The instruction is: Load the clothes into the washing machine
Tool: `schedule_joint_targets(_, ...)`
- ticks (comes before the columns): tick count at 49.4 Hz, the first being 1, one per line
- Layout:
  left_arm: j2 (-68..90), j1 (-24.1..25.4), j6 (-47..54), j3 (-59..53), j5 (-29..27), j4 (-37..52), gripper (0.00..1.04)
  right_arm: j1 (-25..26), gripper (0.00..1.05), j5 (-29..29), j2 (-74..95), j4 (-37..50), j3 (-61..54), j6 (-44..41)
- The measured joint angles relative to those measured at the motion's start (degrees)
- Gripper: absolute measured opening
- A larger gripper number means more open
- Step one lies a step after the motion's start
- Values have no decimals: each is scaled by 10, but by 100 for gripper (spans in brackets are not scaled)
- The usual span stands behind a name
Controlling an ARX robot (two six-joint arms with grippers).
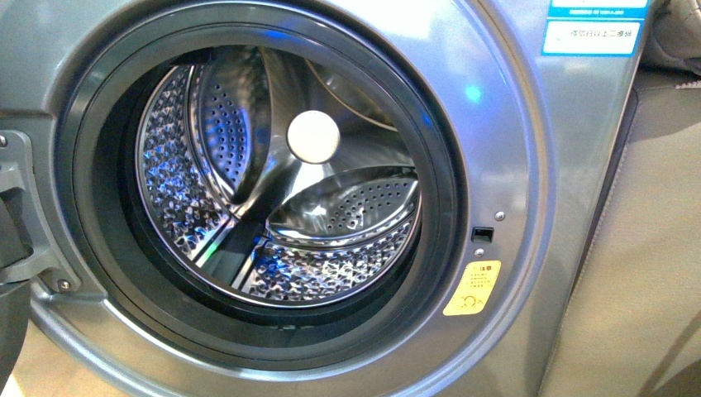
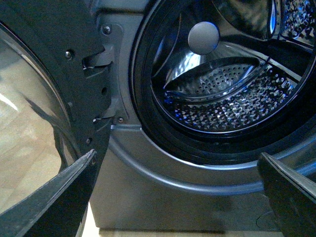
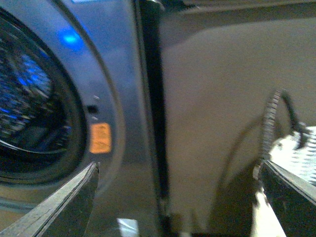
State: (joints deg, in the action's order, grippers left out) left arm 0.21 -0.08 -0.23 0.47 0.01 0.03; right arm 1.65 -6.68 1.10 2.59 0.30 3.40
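**Tan panel, pale floor, soft indoor light**

In the front view a flat, matte tan-beige panel (image 1: 653,248) fills the right side, with a soft shadow darkening its lower corner. A narrow dark vertical gap (image 1: 616,165) runs along its left edge. In the top right corner sits a rumpled grey shape (image 1: 674,33) — too cropped to identify. A patch of pale cream floor (image 1: 54,374) shows at lower left. The right wrist view is blurred. It shows a thin dark braided cord (image 3: 268,128) hanging before the panel, and just beside it something white (image 3: 296,153) — unclear what.
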Motion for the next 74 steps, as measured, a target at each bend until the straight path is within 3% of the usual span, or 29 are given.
schedule_joint_targets(4,0,0,0,0,0,0,98,12,97,-49,4,12,0,47)
schedule_joint_targets(12,0,0,0,0,0,0,98,25,97,-67,-1,3,0,80)
schedule_joint_targets(17,0,0,0,0,0,0,98,59,97,-100,33,48,0,84)
schedule_joint_targets(29,0,0,0,0,0,0,98,223,97,-204,211,256,28,95)
schedule_joint_targets(33,0,0,0,0,0,0,98,303,97,-239,316,353,48,104)
schedule_joint_targets(44,0,0,0,0,0,0,98,393,97,-269,507,497,98,107)
schedule_joint_targets(58,0,0,0,0,0,0,98,453,97,-274,754,421,205,46)
schedule_joint_targets(74,0,0,0,0,0,0,98,448,97,-218,977,388,303,-30)
